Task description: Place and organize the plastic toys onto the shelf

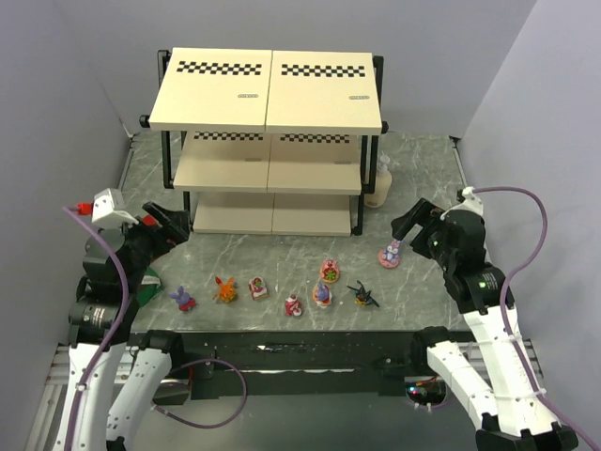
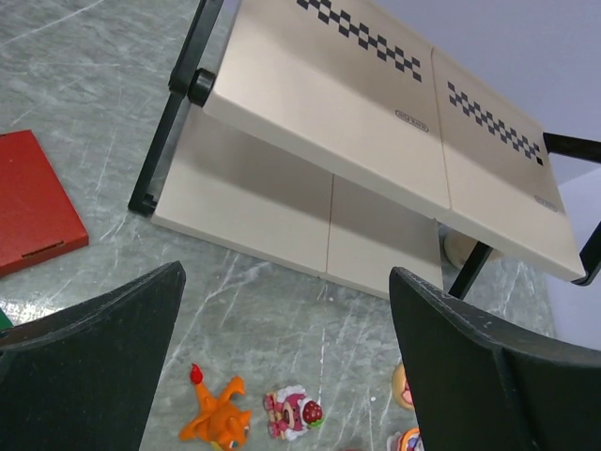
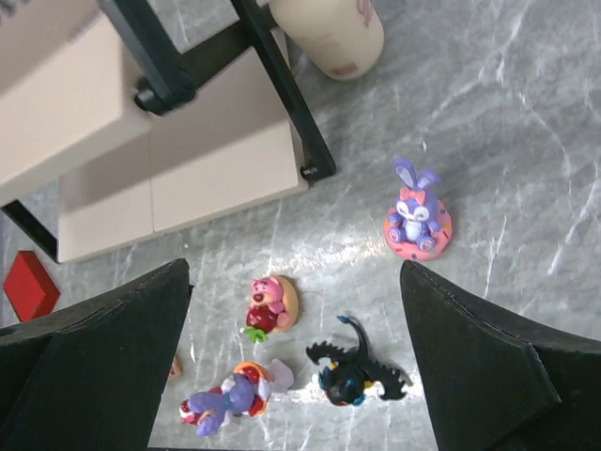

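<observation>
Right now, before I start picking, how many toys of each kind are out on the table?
Purple bunnies: 3
Red-pink round figures: 3
Orange spiky creature: 1
Dark winged creature: 1
Total: 8, all on the table, none on the shelf.

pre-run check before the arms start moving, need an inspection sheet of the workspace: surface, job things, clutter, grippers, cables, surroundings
surface: grey marbled table, no spill seen.
job's things: shelf, no toy seen on it; eight toys on the table in front, among them bunny on pink base, dark winged one, orange spiky creature.
clutter: cream pump bottle by the shelf's right leg; red block left of the shelf.
grippers: left gripper and right gripper both open, holding nothing.
cables: purple cables loop off both arms, away from the toys.
surroundings: plain grey walls.
</observation>
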